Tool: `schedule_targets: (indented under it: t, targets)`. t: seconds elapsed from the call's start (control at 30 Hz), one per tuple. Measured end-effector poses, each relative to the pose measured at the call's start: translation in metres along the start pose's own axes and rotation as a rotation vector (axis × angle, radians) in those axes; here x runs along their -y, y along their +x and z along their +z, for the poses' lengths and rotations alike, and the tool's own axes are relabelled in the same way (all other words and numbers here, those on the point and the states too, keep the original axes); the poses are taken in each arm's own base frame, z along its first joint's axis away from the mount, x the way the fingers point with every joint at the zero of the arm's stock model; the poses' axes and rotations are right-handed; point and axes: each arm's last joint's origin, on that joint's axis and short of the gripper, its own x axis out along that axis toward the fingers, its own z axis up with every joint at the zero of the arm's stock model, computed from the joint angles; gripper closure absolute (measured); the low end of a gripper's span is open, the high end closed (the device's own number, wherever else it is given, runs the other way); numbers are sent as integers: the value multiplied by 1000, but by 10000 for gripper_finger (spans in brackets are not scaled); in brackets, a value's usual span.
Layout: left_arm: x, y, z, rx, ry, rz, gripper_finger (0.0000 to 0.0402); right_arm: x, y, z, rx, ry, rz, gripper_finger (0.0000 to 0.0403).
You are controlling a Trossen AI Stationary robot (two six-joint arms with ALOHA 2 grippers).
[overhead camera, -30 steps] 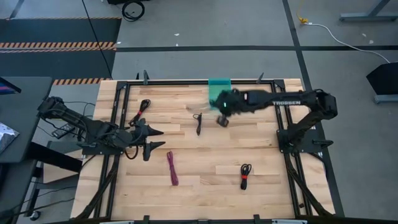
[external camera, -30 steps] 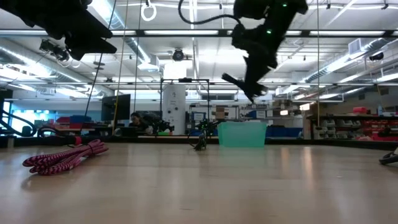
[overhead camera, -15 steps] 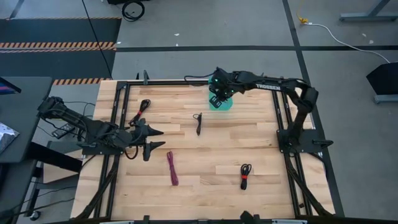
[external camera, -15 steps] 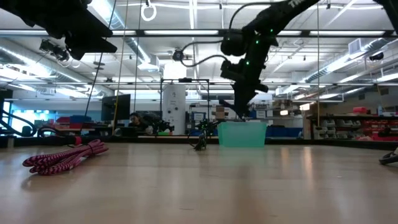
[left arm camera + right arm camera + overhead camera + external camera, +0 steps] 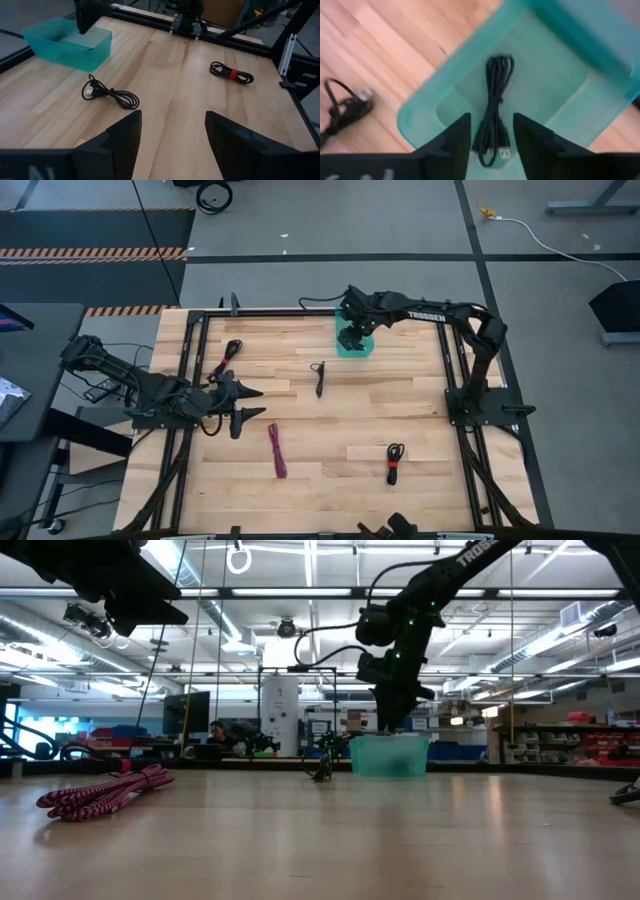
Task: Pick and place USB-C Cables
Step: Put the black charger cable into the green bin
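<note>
My right gripper (image 5: 352,340) hangs open over the teal bin (image 5: 364,352) at the table's far edge. A black USB-C cable (image 5: 495,95) lies bundled on the bin's floor, below the gap between the fingers. Another black cable (image 5: 319,376) lies on the table near the bin. A black cable with a red tie (image 5: 230,352) lies far left, a purple one (image 5: 276,450) near the middle front, and a black one with a red tie (image 5: 394,463) front right. My left gripper (image 5: 245,406) waits open at the left side.
Black frame rails (image 5: 190,380) run along the table's edges. The right arm's base (image 5: 480,405) stands at the right side. The wood between the cables is bare. In the low view the bin (image 5: 390,756) stands at the far edge with the room behind it.
My right gripper has travelled from above the table's middle toward the far edge and come down over the teal bin. The black cable now lies in the bin under its fingers.
</note>
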Motion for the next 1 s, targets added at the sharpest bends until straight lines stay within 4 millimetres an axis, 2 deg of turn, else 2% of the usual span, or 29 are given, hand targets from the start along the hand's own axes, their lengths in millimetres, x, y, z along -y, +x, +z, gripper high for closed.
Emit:
schedule_targets:
  t: [0.17,0.43,0.53,0.7,0.9,1.0]
  targets:
    - [0,0,0,-2,-2,1,175,-4,-15,-1,34,-55,-1,209]
    - [0,0,-1,-5,-7,2,175,-24,-68,-18,60,-273,85,199]
    - [0,0,-1,-6,-7,3,175,-45,-87,-38,9,-395,147,204]
    - [0,0,0,-4,-14,2,175,-85,-105,-75,-84,-539,202,210]
    - [0,0,0,-1,-37,1,175,-126,-118,-110,-138,-486,245,210]
    - [0,0,0,-1,-37,0,175,-140,-126,-135,-218,-528,255,210]
